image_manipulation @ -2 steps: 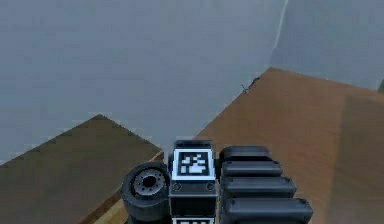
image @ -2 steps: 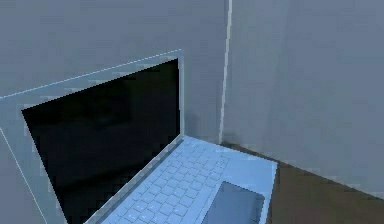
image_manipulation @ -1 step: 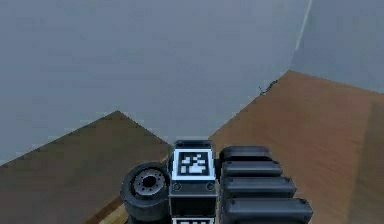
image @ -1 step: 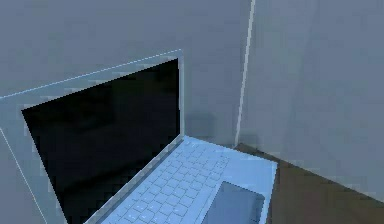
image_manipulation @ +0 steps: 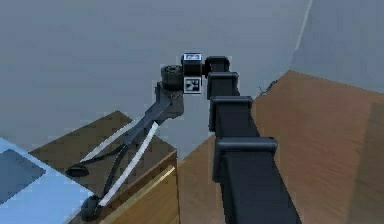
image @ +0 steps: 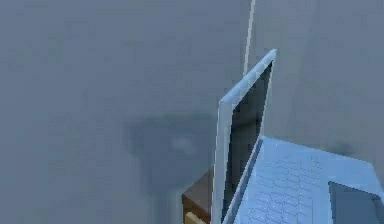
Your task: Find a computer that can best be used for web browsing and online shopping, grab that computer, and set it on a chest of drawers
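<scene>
A pale blue laptop (image: 292,178) stands open at the forward view's lower right, its dark screen upright and seen nearly edge-on. Its corner (image_manipulation: 22,185) lies at the arm side view's lower left, on a brown wooden cabinet top (image_manipulation: 92,135). The dark arm (image_manipulation: 240,150) rises from the bottom edge, and the gripper (image_manipulation: 88,188) reaches down and left over that top, its thin fingers (image_manipulation: 125,135) ending beside the laptop's corner. I cannot tell whether the gripper holds anything.
A plain grey wall stands close behind the cabinet in both views. The cabinet's wooden edge (image: 198,198) shows below the laptop. Brown wooden floor (image_manipulation: 325,130) spreads across the arm side view's right. A white upright strip (image: 248,35) runs up the wall.
</scene>
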